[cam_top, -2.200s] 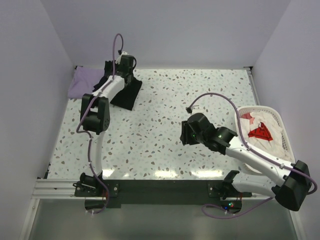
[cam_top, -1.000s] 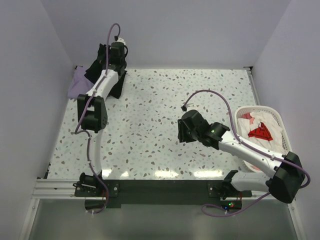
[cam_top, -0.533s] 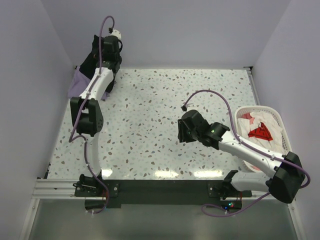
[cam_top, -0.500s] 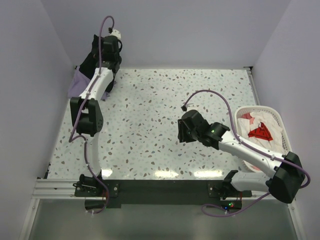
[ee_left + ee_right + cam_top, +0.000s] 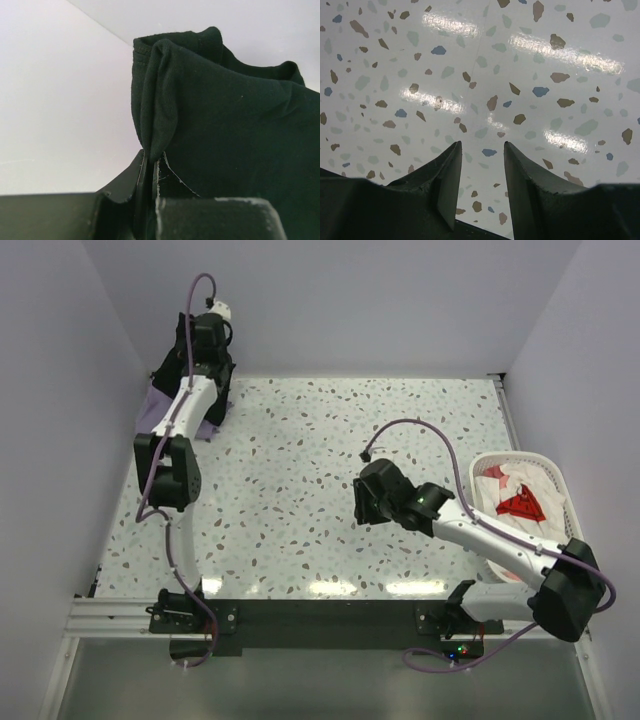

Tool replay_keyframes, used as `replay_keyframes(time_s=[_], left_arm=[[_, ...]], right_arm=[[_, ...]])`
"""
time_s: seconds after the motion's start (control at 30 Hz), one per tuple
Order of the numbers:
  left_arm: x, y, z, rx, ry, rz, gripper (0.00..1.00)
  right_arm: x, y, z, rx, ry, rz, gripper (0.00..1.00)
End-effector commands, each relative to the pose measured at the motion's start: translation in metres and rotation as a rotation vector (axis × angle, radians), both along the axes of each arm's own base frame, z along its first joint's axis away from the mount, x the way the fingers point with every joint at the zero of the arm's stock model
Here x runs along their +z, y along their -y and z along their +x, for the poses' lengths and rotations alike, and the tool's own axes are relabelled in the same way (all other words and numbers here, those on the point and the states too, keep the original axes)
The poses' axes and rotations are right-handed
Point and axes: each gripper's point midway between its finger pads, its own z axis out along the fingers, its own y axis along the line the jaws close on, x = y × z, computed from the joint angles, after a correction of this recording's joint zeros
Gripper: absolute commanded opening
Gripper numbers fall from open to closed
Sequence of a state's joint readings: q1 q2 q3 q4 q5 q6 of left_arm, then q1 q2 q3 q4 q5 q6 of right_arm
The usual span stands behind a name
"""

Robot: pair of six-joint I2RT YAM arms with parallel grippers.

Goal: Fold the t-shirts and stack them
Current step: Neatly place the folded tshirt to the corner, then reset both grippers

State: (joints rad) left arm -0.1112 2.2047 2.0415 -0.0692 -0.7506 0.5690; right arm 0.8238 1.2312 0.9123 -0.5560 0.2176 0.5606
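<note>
Two grippers stood apart: left gripper (image 5: 150,167) clenched on the black t-shirt (image 5: 225,125), raised at the far-left corner above the lavender t-shirt (image 5: 152,415); right gripper (image 5: 482,147) parted, empty, over the speckled table (image 5: 520,75).

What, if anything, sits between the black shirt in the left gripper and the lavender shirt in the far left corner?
Nothing visible does. The left gripper is shut on the black shirt, which hangs right above the lavender shirt; the arm hides part of that corner.
</note>
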Motion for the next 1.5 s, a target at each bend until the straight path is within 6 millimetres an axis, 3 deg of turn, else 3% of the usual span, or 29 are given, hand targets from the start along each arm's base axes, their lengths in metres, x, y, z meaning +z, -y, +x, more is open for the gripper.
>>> replay_keyframes(time_s=[0.0,0.1,0.2,0.23,0.27,0.3,0.33,0.4,0.43,0.6,0.7,0.73,0.8,0.83,0.87,1.0,1.07,1.1,1.13,1.17,1.2,1.27,1.3,1.37,1.4,1.47], left_arm=[[0.015,-0.029,0.005,0.031,0.109,-0.050,0.00],[-0.009,-0.051,0.008,0.054,0.083,-0.094,0.00],[-0.029,-0.078,0.009,0.103,0.091,-0.151,0.40],[-0.033,-0.092,0.008,0.122,0.096,-0.175,0.58],[-0.027,-0.095,0.011,0.139,0.149,-0.233,0.70],[-0.037,-0.100,0.010,0.158,0.132,-0.271,0.81],[-0.034,-0.103,0.010,0.162,0.151,-0.308,0.87],[-0.023,-0.099,0.013,0.121,0.194,-0.376,0.93],[-0.018,-0.097,0.012,0.116,0.205,-0.384,1.00],[0.018,-0.083,-0.002,0.084,0.314,-0.478,1.00],[0.025,-0.072,-0.014,0.067,0.360,-0.562,1.00],[0.013,-0.062,-0.017,0.061,0.352,-0.609,1.00],[0.021,-0.051,-0.027,0.039,0.373,-0.659,1.00],[0.005,-0.040,-0.032,0.045,0.348,-0.688,1.00],[0.015,-0.033,-0.039,0.030,0.373,-0.709,1.00],[-0.003,0.008,-0.064,-0.037,0.353,-0.865,1.00],[-0.007,0.037,-0.088,-0.069,0.341,-0.926,1.00],[-0.026,0.061,-0.102,-0.070,0.295,-0.930,1.00],[-0.013,0.074,-0.117,-0.088,0.318,-0.924,1.00],[-0.019,0.088,-0.130,-0.083,0.284,-0.916,1.00],[-0.040,0.117,-0.147,-0.095,0.221,-0.936,1.00],[-0.044,0.144,-0.174,-0.136,0.195,-0.964,1.00],[-0.057,0.171,-0.198,-0.175,0.159,-0.991,1.00],[-0.071,0.197,-0.220,-0.225,0.113,-1.009,1.00],[-0.088,0.218,-0.240,-0.254,0.053,-1.012,1.00],[-0.092,0.234,-0.260,-0.294,0.015,-1.007,1.00]], right_arm=[[0.013,-0.012,0.013,-0.006,0.033,0.027,0.43],[0.007,-0.015,0.014,0.003,0.017,0.013,0.43],[0.000,-0.018,0.015,0.012,0.001,0.004,0.43],[0.000,-0.019,0.016,0.015,0.000,0.005,0.43],[0.000,-0.020,0.016,0.023,-0.001,0.003,0.43],[0.000,-0.021,0.016,0.024,0.000,0.004,0.43],[0.002,-0.022,0.017,0.026,0.005,0.009,0.43],[0.005,-0.022,0.016,0.028,0.014,0.022,0.44],[0.004,-0.022,0.016,0.029,0.020,0.029,0.44],[0.011,-0.021,0.014,0.024,0.035,0.055,0.44],[0.016,-0.017,0.011,0.022,0.049,0.069,0.44],[0.020,-0.015,0.010,0.018,0.065,0.076,0.44],[0.023,-0.012,0.010,0.013,0.077,0.081,0.45],[0.025,-0.012,0.010,0.011,0.086,0.087,0.45],[0.028,-0.012,0.010,0.012,0.095,0.098,0.45],[0.035,-0.011,0.009,0.008,0.116,0.126,0.45],[0.039,-0.009,0.008,0.002,0.123,0.129,0.45],[0.039,-0.007,0.008,0.000,0.126,0.125,0.45],[0.041,-0.007,0.008,-0.002,0.131,0.128,0.45],[0.043,-0.005,0.009,-0.009,0.143,0.128,0.45],[0.044,-0.004,0.009,-0.009,0.150,0.126,0.45],[0.047,0.000,0.009,-0.017,0.158,0.122,0.45],[0.047,0.002,0.009,-0.022,0.162,0.119,0.45],[0.049,0.005,0.009,-0.031,0.170,0.114,0.45],[0.049,0.007,0.009,-0.035,0.172,0.107,0.45],[0.047,0.012,0.009,-0.047,0.182,0.099,0.45]])
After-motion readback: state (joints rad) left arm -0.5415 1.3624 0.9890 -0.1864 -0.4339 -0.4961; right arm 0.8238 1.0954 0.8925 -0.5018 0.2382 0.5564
